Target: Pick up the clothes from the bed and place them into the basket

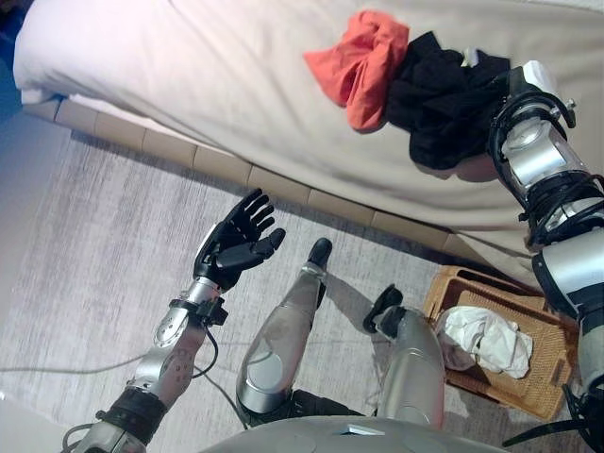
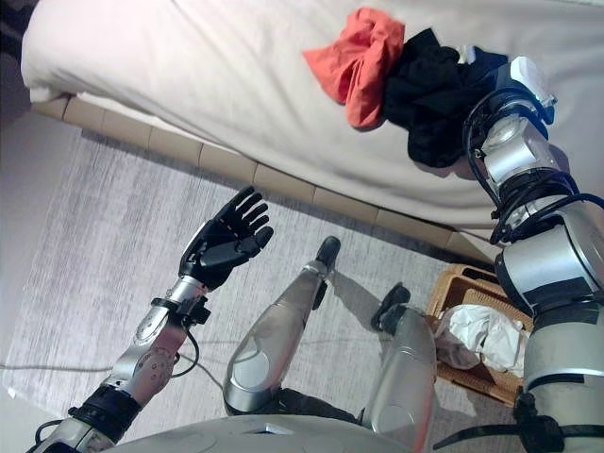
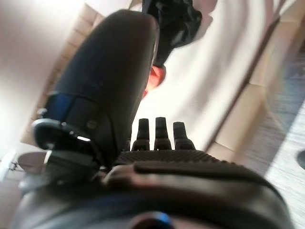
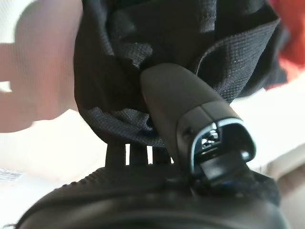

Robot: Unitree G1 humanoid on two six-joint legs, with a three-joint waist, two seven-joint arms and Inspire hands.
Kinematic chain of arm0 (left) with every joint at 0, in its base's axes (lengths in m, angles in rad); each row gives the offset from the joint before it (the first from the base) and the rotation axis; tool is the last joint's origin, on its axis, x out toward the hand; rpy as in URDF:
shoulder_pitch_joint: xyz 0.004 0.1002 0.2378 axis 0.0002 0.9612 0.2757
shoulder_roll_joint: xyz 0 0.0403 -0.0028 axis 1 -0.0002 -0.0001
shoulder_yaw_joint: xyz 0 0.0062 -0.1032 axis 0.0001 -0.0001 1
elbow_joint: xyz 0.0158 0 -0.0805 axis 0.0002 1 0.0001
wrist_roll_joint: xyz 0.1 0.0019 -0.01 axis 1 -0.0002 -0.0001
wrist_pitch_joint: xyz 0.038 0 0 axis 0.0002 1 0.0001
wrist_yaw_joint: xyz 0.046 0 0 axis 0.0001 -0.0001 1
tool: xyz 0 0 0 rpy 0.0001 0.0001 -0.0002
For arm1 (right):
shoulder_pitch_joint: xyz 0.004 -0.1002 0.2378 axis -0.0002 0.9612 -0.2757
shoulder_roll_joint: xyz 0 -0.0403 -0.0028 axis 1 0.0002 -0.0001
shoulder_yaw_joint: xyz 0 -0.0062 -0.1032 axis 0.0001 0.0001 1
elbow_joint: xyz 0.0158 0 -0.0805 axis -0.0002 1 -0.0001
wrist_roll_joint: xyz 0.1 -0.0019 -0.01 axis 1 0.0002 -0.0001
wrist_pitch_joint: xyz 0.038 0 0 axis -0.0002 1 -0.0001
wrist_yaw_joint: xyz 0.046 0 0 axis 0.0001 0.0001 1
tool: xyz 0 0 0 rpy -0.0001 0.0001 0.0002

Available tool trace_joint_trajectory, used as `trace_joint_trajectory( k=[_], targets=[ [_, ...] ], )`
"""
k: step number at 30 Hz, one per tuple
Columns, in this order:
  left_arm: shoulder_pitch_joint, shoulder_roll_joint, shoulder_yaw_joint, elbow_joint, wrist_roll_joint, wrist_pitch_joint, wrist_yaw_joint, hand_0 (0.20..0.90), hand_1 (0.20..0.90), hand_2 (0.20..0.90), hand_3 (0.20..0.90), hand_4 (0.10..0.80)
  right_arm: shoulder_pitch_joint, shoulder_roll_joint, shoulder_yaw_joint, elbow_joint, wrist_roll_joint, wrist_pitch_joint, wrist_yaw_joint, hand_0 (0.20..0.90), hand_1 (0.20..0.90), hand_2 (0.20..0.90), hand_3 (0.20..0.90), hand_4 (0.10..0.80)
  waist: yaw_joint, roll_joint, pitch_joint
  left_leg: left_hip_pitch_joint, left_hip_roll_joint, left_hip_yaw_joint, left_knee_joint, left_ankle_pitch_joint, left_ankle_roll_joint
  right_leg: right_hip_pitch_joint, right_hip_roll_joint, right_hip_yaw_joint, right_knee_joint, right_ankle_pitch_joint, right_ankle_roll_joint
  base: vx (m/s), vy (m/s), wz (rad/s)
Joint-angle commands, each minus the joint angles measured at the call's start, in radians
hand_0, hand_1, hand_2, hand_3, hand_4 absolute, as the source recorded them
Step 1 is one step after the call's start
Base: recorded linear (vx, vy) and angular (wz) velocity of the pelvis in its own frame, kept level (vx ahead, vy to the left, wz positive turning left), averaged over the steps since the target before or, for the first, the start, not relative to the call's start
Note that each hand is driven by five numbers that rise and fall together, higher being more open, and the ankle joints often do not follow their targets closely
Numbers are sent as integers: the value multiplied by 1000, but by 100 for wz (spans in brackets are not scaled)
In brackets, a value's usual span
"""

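Note:
An orange garment and a black garment lie bunched together on the beige bed, near its edge. My right arm reaches up to the black garment from the right. In the right wrist view my right hand presses its thumb into the black cloth, a fold of it pinched against the fingers beneath. My left hand hangs open over the floor, palm up, well short of the bed and holding nothing. The wicker basket sits on the floor at the lower right.
A crumpled white cloth lies inside the basket. The bed's padded tan base runs diagonally between the grey rug and the mattress. The basket stands close below the bed's edge.

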Motion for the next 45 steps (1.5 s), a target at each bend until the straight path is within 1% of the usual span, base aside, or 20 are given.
trace_joint_trajectory(
  k=[1, 3, 5, 6, 8, 9, 11, 12, 14, 18, 21, 22, 25, 30, 31, 35, 41, 45],
  targets=[
    [-6, 4, 52, -41, 10, -72, -21, 900, 900, 900, 900, 800, -47, -156, -30, -111, 43, -112, -83, 300, 300, 300, 200, 100, -32, -32, -60, 97, -8, 37, 41, -141, 39, 143, 95, -59, -106, 43, -59, 13, 23, -25],
    [-14, 0, 56, -32, 20, -68, -13, 900, 900, 900, 900, 800, -2, -172, -69, -152, 80, -154, -81, 300, 300, 300, 200, 100, -58, -53, -97, 155, 9, 59, -15, -134, 36, 199, 109, -39, -191, 67, -49, 75, 4, -30],
    [-16, -4, 53, -28, 23, -67, 6, 900, 900, 900, 900, 800, 31, -187, -96, -189, 85, -180, -73, 300, 300, 300, 200, 100, -82, -64, -129, 205, 20, 81, -66, -129, 34, 240, 119, -20, -257, 91, -40, 96, 27, -37],
    [-20, -9, 51, -23, 30, -67, 18, 900, 900, 900, 900, 800, 56, -195, -112, -201, 93, -213, -72, 300, 300, 300, 200, 100, -102, -72, -154, 234, 26, 97, -101, -123, 34, 264, 126, -7, -301, 109, -34, 94, 36, -41],
    [-26, -15, 45, -13, 34, -74, 27, 900, 900, 900, 900, 800, 93, -210, -143, -239, 112, -248, -71, 300, 300, 300, 200, 100, -133, -84, -184, 279, 34, 121, -148, -122, 34, 299, 134, 18, -361, 135, -24, 66, 28, -39],
    [-26, -15, 45, -10, 35, -72, 31, 900, 900, 900, 900, 800, 100, -215, -149, -248, 116, -251, -64, 300, 300, 300, 200, 100, -138, -86, -192, 291, 35, 127, -160, -121, 34, 308, 137, 24, -376, 140, -21, 82, 28, -39],
    [-28, -21, 42, 8, 47, -64, 43, 900, 900, 900, 900, 800, 150, -243, -186, -297, 152, -274, -33, 300, 300, 300, 200, 100, -177, -101, -244, 342, 45, 162, -216, -113, 34, 346, 148, 58, -438, 166, -9, 113, 31, -38],
    [-29, -22, 42, 11, 52, -63, 43, 900, 900, 900, 900, 800, 163, -248, -197, -306, 158, -280, -29, 300, 300, 300, 200, 100, -186, -104, -254, 352, 47, 169, -227, -112, 35, 351, 150, 64, -447, 172, -6, 99, 22, -39],
    [-29, -25, 45, 16, 61, -50, 53, 900, 900, 900, 900, 800, 224, -271, -241, -344, 167, -299, -4, 300, 300, 300, 200, 100, -214, -113, -295, 391, 58, 191, -270, -106, 36, 373, 157, 93, -482, 190, 3, 100, 11, -39],
    [-29, -31, 50, 44, 63, -39, 36, 900, 900, 900, 900, 800, 356, -304, -337, -417, 146, -317, 13, 300, 300, 300, 200, 100, -258, -120, -354, 451, 73, 218, -344, -94, 37, 406, 165, 147, -543, 225, 19, 77, 1, -36],
    [-29, -35, 53, 68, 69, -40, 11, 900, 900, 900, 900, 800, 444, -323, -403, -463, 126, -320, 2, 300, 300, 300, 200, 100, -290, -122, -382, 492, 83, 235, -404, -83, 34, 425, 170, 186, -589, 251, 32, 13, 5, -38],
    [-35, -39, 55, 87, 66, -40, 3, 900, 900, 900, 900, 800, 485, -331, -437, -485, 118, -323, -8, 300, 300, 300, 200, 100, -310, -121, -393, 507, 87, 244, -431, -77, 34, 430, 173, 205, -606, 262, 38, -8, 12, -35],
    [-48, -48, 62, 122, 57, -27, 10, 900, 900, 900, 900, 800, 560, -351, -505, -527, 110, -317, -22, 300, 300, 300, 200, 100, -339, -122, -410, 532, 94, 265, -472, -71, 32, 437, 182, 231, -629, 275, 46, -11, 8, -39],
    [-64, -79, 82, 173, 29, -10, 22, 900, 900, 900, 900, 800, 686, -373, -613, -589, 112, -315, -47, 300, 300, 300, 200, 100, -386, -131, -427, 539, 97, 284, -480, -80, 33, 434, 197, 275, -640, 284, 51, -21, 4, -24],
    [-66, -89, 90, 191, 34, -8, 13, 900, 900, 900, 900, 800, 731, -378, -654, -606, 106, -313, -50, 300, 300, 300, 200, 100, -401, -133, -431, 542, 99, 291, -480, -84, 33, 430, 202, 289, -637, 284, 51, -6, -4, -19],
    [-60, -102, 92, 202, 58, -7, 4, 900, 900, 900, 900, 800, 825, -387, -731, -644, 118, -315, -48, 300, 300, 300, 200, 100, -433, -137, -439, 556, 106, 314, -480, -91, 35, 423, 214, 328, -628, 283, 51, 12, -9, -24],
    [-69, -126, 92, 239, 66, -18, -6, 900, 900, 900, 900, 800, 918, -352, -824, -706, 106, -320, -85, 300, 300, 300, 200, 100, -479, -129, -443, 563, 116, 348, -480, -96, 31, 419, 228, 370, -641, 290, 50, -3, 12, -30],
    [-63, -133, 102, 263, 69, -29, -18, 900, 900, 900, 900, 800, 985, -317, -869, -758, 78, -313, -96, 300, 300, 300, 200, 100, -504, -122, -445, 572, 121, 365, -480, -98, 29, 419, 231, 381, -645, 294, 53, 10, 17, -21]
  ],
)
